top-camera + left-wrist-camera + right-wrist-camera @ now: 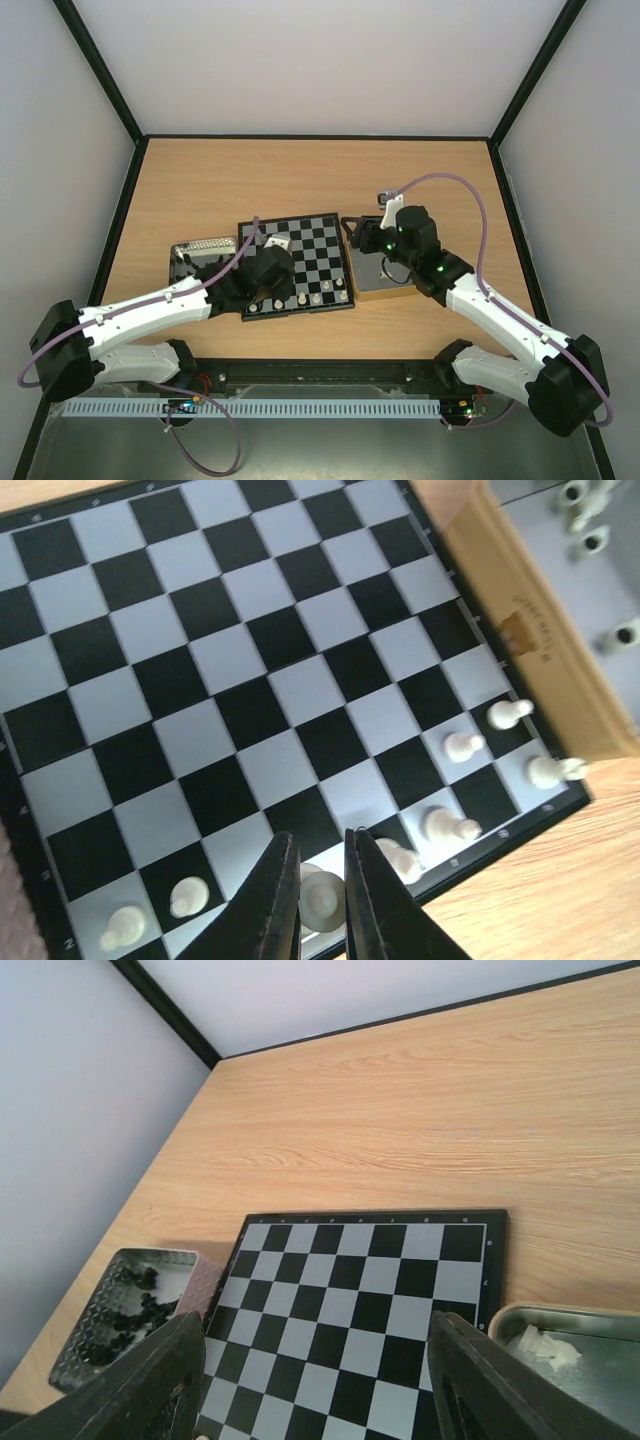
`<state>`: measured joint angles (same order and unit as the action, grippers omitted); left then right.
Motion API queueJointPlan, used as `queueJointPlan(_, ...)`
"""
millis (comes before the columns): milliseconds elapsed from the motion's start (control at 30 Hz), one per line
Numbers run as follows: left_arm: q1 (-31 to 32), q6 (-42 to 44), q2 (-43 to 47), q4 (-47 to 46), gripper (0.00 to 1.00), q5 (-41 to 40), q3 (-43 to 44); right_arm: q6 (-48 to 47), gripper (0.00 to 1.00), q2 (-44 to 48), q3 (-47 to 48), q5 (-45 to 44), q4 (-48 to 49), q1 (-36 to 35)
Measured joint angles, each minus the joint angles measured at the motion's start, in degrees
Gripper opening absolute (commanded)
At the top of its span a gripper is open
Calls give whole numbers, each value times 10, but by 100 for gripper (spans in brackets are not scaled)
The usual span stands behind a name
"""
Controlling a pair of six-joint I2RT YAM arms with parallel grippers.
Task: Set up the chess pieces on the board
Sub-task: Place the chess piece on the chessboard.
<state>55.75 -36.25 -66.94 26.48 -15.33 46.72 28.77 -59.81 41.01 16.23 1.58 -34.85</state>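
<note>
The black-and-silver board (320, 245) lies mid-table, with several cream-white chess pieces (316, 298) along its near edge. My left gripper (270, 290) hangs over that edge. In the left wrist view the left gripper (318, 838) is shut on a white piece (322, 902) that sits at the board's (200, 660) near row, with other white pieces (450, 825) on either side. My right gripper (365, 235) is at the board's right edge; in the right wrist view the right gripper (318, 1325) is wide open and empty above the board (360, 1280).
A tin holding black pieces (200, 250) (130, 1310) stands left of the board. A gold-walled tin (385, 285) (560, 630) with white pieces (543, 1348) stands against the board's right side. Bare wooden table (320, 170) stretches behind.
</note>
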Motion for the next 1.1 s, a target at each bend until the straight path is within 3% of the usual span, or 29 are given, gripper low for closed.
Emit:
queueJointPlan(200, 38, -22, 0, -17, 9, -43, -52, 13, 60, -5, -5, -31, 0, 0)
queueJointPlan(533, 51, -43, 23, -123, 10, -14, -143, 24, 60, -6, -16, -54, 0, 0)
queueJointPlan(1100, 51, -44, 19, -240, 11, 1, -198, 34, 60, -9, -22, -61, 0, 0)
